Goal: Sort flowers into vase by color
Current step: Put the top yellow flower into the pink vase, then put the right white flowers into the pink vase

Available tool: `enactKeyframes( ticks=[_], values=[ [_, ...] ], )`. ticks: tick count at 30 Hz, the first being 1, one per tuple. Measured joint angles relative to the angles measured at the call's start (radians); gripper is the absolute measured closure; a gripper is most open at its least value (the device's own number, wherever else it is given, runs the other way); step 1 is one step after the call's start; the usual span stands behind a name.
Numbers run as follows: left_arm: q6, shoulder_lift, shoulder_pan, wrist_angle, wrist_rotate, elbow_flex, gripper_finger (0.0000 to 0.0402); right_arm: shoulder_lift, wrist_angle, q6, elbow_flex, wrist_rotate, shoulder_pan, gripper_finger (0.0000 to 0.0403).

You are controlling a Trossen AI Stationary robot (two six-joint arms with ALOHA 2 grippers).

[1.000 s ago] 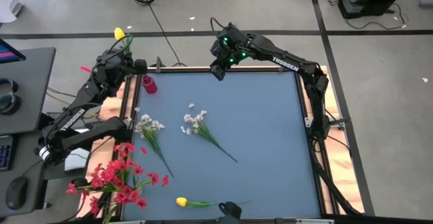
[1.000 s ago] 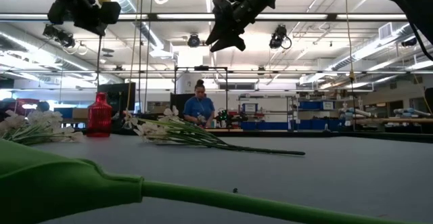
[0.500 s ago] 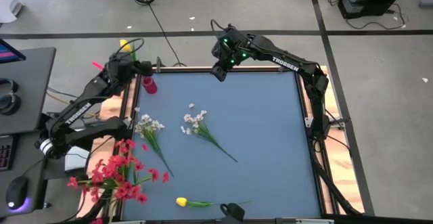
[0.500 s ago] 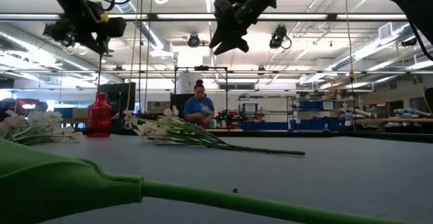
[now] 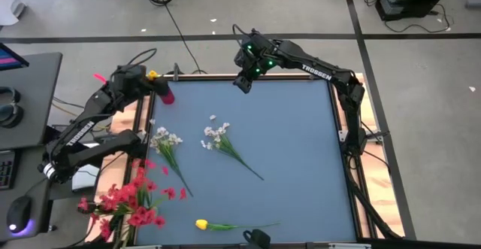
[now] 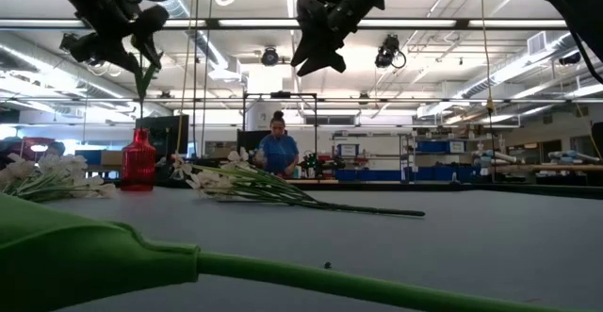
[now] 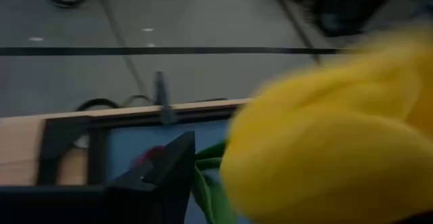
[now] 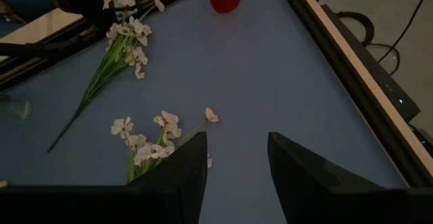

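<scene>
My left gripper point(image 5: 144, 80) hovers open at the table's far left corner, above the small red vase point(image 5: 165, 95). A yellow tulip point(image 5: 152, 74) sits at it. The blurred tulip head point(image 7: 325, 136) fills the left wrist view, and its green stem point(image 6: 141, 76) hangs down over the vase point(image 6: 138, 161). My right gripper point(image 5: 242, 82) is open and empty, high over the far edge. Two white sprays point(image 5: 167, 140) point(image 5: 218, 136) and a second yellow tulip point(image 5: 201, 224) lie flat on the mat; a red spray sticks up over its left edge. My left gripper has the tulip's stem point(image 7: 203, 183) right beside one finger point(image 7: 166, 173); the tulip head hides the other finger. I cannot tell whether the fingers touch the stem. The tulip hangs roughly upright, stem down, clear of the table.
The blue mat has a raised black frame point(image 5: 139, 113) around it. A green stem point(image 6: 188, 265) lies close before the low camera. The mat's right part is mostly bare. A person point(image 6: 278, 152) stands far behind the table.
My left gripper has tipped downward and rolled over the vase. The tulip's head, which stuck out beyond the table's far edge, has swung in and dropped to the gripper. Its stem now hangs lower, toward the vase.
</scene>
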Motion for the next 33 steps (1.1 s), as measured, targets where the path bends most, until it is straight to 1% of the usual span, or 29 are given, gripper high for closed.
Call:
enactKeyframes(
  ticks=[2,6,10,14,20,23,26,29,33],
  values=[
    [-0.001,-0.021,0.000,-0.018,0.042,0.014,0.0187,0.000,0.000,0.000,0.000,0.000,0.003,0.0239],
    [0.038,-0.035,0.000,-0.123,0.052,0.110,0.0187,0.000,-0.003,0.014,0.000,-0.026,0.010,0.0239],
    [0.086,-0.032,0.000,-0.234,0.038,0.214,0.0186,0.000,-0.003,0.031,0.000,-0.041,0.023,0.0239],
    [0.088,-0.031,0.000,-0.320,-0.009,0.307,0.0186,0.000,-0.010,0.076,0.000,-0.012,0.036,0.0239],
    [0.118,-0.017,0.000,-0.369,-0.021,0.471,0.0186,0.000,-0.070,0.095,0.000,-0.008,0.058,0.0239],
    [0.135,0.009,0.000,-0.394,-0.009,0.537,0.0186,0.000,-0.124,0.089,0.000,-0.015,0.072,0.0239],
    [0.139,0.041,0.000,-0.397,0.067,0.577,0.0186,0.000,-0.169,0.065,-0.009,0.002,0.092,0.0239],
    [0.138,0.074,-0.007,-0.389,0.164,0.601,0.0186,-0.004,-0.181,0.061,-0.051,0.003,0.109,0.0239],
    [0.115,0.116,-0.060,-0.293,0.337,0.604,0.0187,-0.018,-0.173,0.063,-0.120,0.001,0.134,0.0239]
  ],
)
